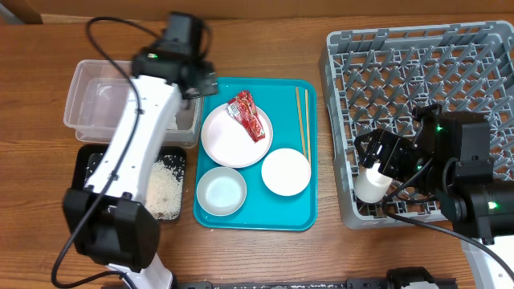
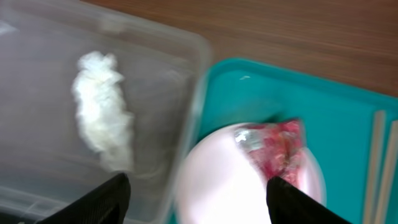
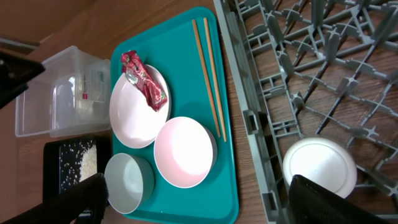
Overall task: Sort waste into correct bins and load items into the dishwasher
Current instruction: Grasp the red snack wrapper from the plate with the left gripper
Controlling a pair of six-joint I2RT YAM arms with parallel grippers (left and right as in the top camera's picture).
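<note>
My left gripper (image 1: pixel 195 85) (image 2: pixel 198 186) is open and empty, above the right edge of the clear tub (image 1: pixel 87 96) (image 2: pixel 50 56). A white tissue wad (image 2: pixel 102 118) lies in the tub. The red wrapper (image 1: pixel 249 115) (image 2: pixel 280 146) (image 3: pixel 144 82) lies on the white plate (image 1: pixel 233 140) (image 2: pixel 211 180) (image 3: pixel 132 112). Rice (image 1: pixel 167 189) (image 3: pixel 84 163) lies in the black tray (image 1: pixel 88 164). My right gripper (image 1: pixel 377 156) (image 3: pixel 198 186) is open and empty over the grey rack's (image 1: pixel 418 80) (image 3: pixel 298 74) front left. A white vessel (image 1: pixel 372 183) (image 3: pixel 320 167), bowl or cup, sits bottom up in the rack.
The teal tray (image 1: pixel 277 213) (image 3: pixel 180 43) holds the plate, a white bowl (image 1: pixel 286 172) (image 3: pixel 185 151), a grey-blue bowl (image 1: pixel 222 193) (image 3: pixel 127 182) and the chopsticks (image 1: pixel 303 120) (image 3: pixel 208 71). The rack stands right of the tray. Bare wooden table lies beyond.
</note>
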